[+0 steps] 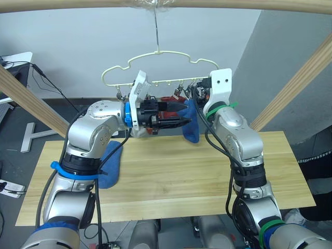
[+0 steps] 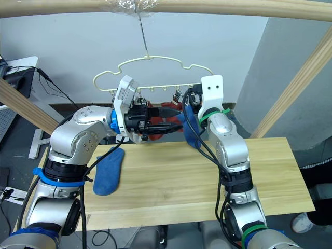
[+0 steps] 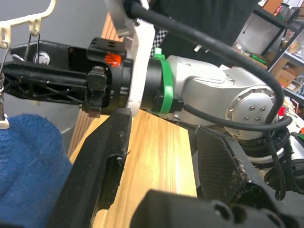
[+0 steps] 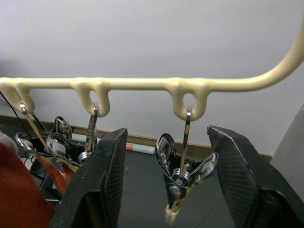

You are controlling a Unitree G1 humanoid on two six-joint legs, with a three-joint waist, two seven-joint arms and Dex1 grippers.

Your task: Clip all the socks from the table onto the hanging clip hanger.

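The pale-yellow clip hanger (image 1: 158,56) hangs by its hook from the top pole. A blue sock (image 1: 191,124) dangles under its lower bar, its top at a metal clip, with a rust-red sock (image 2: 155,111) hanging behind it. Another blue sock (image 2: 109,168) lies on the table (image 1: 171,181) at the left. My left gripper (image 1: 185,114) is open, pointing right, with its tips right beside the dangling blue sock (image 3: 23,166) and nothing between them. My right gripper (image 4: 167,135) is open at the bar, its fingers on either side of an empty metal clip (image 4: 183,171) without touching it.
Thick wooden poles frame the space: a bar across the top (image 1: 218,6) and slanted legs at the left (image 1: 26,98) and right (image 1: 301,78). Several more clips (image 4: 59,140) hang along the hanger bar, and a red sock (image 4: 19,194) hangs under them.
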